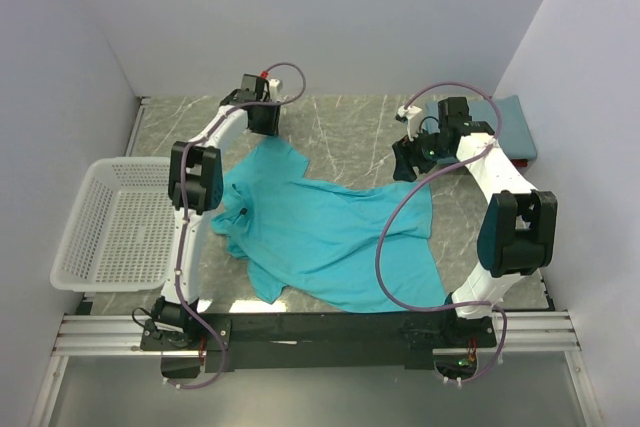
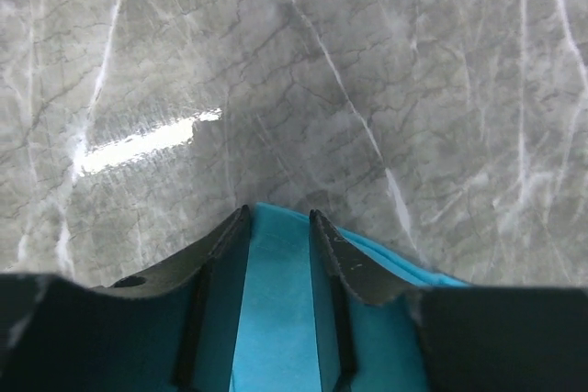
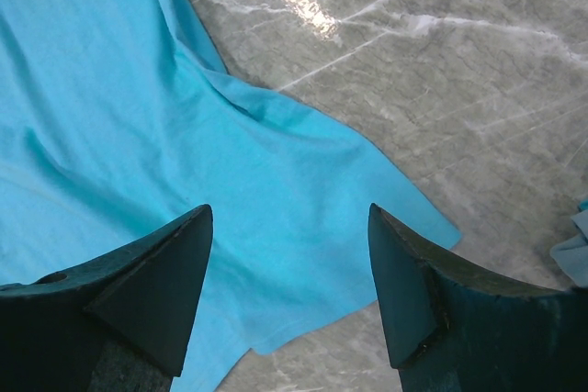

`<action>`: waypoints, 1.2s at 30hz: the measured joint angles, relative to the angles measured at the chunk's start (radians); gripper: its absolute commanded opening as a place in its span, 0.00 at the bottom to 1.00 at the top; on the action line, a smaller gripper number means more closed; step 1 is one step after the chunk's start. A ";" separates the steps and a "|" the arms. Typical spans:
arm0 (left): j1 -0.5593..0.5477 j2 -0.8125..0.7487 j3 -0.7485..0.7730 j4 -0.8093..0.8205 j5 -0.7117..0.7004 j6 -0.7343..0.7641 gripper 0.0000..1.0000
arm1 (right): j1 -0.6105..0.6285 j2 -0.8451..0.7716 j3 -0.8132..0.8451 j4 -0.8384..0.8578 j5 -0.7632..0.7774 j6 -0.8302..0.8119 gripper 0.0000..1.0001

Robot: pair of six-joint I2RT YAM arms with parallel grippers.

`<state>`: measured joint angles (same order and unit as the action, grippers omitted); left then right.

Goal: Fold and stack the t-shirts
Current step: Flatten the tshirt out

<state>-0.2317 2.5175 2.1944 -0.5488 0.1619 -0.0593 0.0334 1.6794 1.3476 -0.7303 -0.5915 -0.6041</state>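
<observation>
The bright teal t-shirt [image 1: 330, 232] lies spread and rumpled on the marble table, its collar towards the left. My left gripper [image 1: 268, 132] is at the shirt's far sleeve edge. In the left wrist view its jaws [image 2: 278, 213] stand partly open, astride that teal cloth [image 2: 276, 319] with a gap still showing. My right gripper [image 1: 408, 162] hovers over the shirt's far right corner. It is wide open [image 3: 289, 213] above the teal fabric [image 3: 138, 89], holding nothing. The slate-blue t-shirt [image 1: 512, 132] lies folded at the back right, partly behind the right arm.
A white mesh basket [image 1: 100, 165] stands at the table's left edge. White walls close in at the back and on both sides. Bare marble [image 1: 350, 122] shows beyond the teal shirt. A strip of slate-blue cloth [image 3: 574, 250] shows at the right wrist view's edge.
</observation>
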 measured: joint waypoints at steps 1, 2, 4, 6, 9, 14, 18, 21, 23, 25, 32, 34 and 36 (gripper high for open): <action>-0.005 0.000 0.000 0.000 -0.016 0.005 0.38 | 0.000 0.000 0.000 0.000 0.000 0.000 0.75; -0.010 0.000 -0.001 0.001 -0.032 0.009 0.36 | -0.001 0.000 0.000 0.000 0.000 0.000 0.75; -0.019 -0.004 -0.015 0.014 -0.074 0.018 0.34 | -0.002 0.000 0.000 -0.001 0.000 0.000 0.75; -0.024 -0.014 -0.036 0.031 -0.104 0.021 0.28 | -0.003 0.000 0.000 -0.001 0.000 0.000 0.75; -0.029 -0.027 -0.064 0.054 -0.133 0.020 0.18 | -0.004 0.000 0.000 -0.002 0.000 0.000 0.75; -0.035 -0.036 -0.081 0.067 -0.150 0.021 0.00 | -0.004 0.000 0.000 -0.003 0.005 0.000 0.75; -0.035 -0.066 -0.133 0.087 -0.167 0.022 0.00 | -0.004 0.000 0.000 -0.003 0.008 0.000 0.75; -0.029 -0.112 -0.206 0.101 -0.189 0.018 0.00 | -0.004 0.000 0.000 -0.003 0.022 0.000 0.75; -0.019 -0.146 -0.260 0.106 -0.197 0.011 0.00 | -0.005 0.000 -0.003 -0.003 0.035 -0.003 0.75; -0.002 -0.186 -0.324 0.122 -0.201 0.002 0.00 | -0.005 0.005 -0.006 -0.003 0.056 -0.008 0.75; 0.088 -0.295 -0.494 0.141 -0.204 -0.042 0.01 | -0.009 0.082 -0.006 -0.026 0.146 -0.026 0.74; 0.116 -0.303 -0.509 0.150 -0.201 -0.058 0.00 | -0.013 0.113 -0.006 -0.038 0.169 -0.026 0.74; 0.139 -0.309 -0.520 0.158 -0.199 -0.070 0.00 | -0.018 0.135 -0.006 -0.043 0.191 -0.024 0.73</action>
<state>-0.0929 2.2089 1.6745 -0.3908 -0.0368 -0.1291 0.0158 1.8145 1.3411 -0.7738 -0.4004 -0.6285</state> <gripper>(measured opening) 0.013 0.737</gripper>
